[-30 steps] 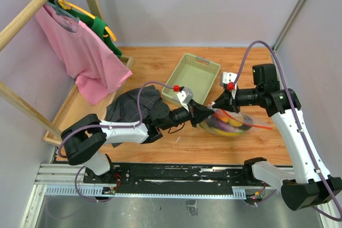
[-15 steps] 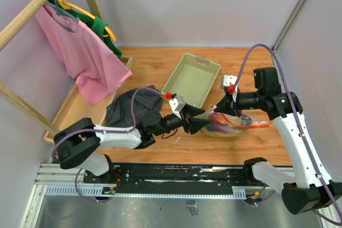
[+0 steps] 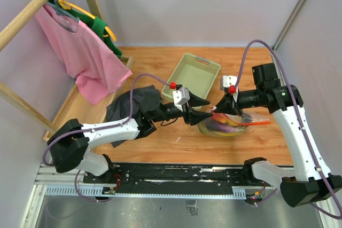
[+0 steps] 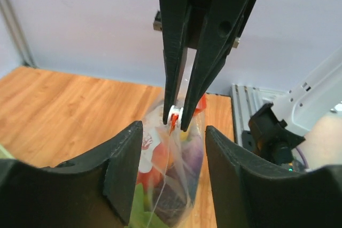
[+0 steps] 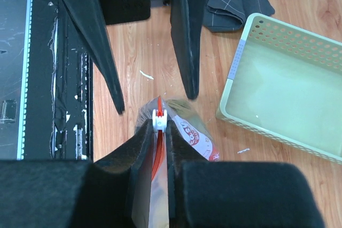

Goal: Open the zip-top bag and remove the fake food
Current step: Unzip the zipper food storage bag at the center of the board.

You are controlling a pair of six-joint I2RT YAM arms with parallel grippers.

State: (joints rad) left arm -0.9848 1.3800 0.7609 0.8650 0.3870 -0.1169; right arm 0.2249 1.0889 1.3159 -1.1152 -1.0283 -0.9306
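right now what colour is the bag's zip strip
Orange-red: the zip strip of the zip-top bag shows best in the right wrist view.

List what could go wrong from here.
1. The right pincer holds the zip-top bag only by its zip strip; the weight of the fake food could pull it free.
2. The open left pincer stands close to the right fingertips; closing in, it may strike them or miss the bag's lip.
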